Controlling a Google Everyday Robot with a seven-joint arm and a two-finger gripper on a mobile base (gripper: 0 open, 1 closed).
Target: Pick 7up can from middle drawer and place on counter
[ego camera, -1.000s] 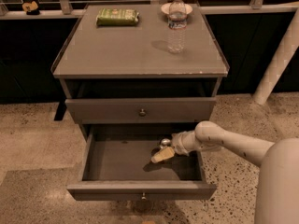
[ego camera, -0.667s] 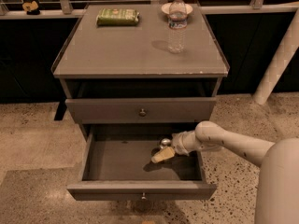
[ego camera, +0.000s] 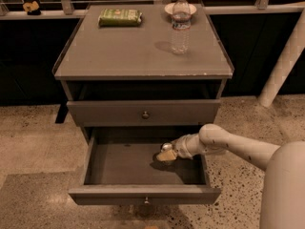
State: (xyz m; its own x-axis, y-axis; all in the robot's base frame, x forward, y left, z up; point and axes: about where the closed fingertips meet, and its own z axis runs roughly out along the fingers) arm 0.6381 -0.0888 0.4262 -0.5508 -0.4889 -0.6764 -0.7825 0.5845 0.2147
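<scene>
The gripper (ego camera: pixel 165 156) reaches into the open middle drawer (ego camera: pixel 125 168), below the counter's (ego camera: pixel 124 51) front edge and toward its right side. It is at the 7up can (ego camera: pixel 166 147), which sits inside the drawer. Whether it grasps the can, I cannot tell. A water bottle (ego camera: pixel 180 25) stands near the far right corner.

Upper centre: a clear bottle (ego camera: pixel 180 32) stands upright, cap on. Just behind it: a shallow pale dish (ego camera: pixel 168 8). Left of these: a green packet (ego camera: pixel 120 17) lies flat. Far upper left: a small tan object (ego camera: pixel 32 6) on a ledge. Right edge: a slanted white post (ego camera: pixel 285 58). Lower left: speckled floor (ego camera: pixel 33 142).
</scene>
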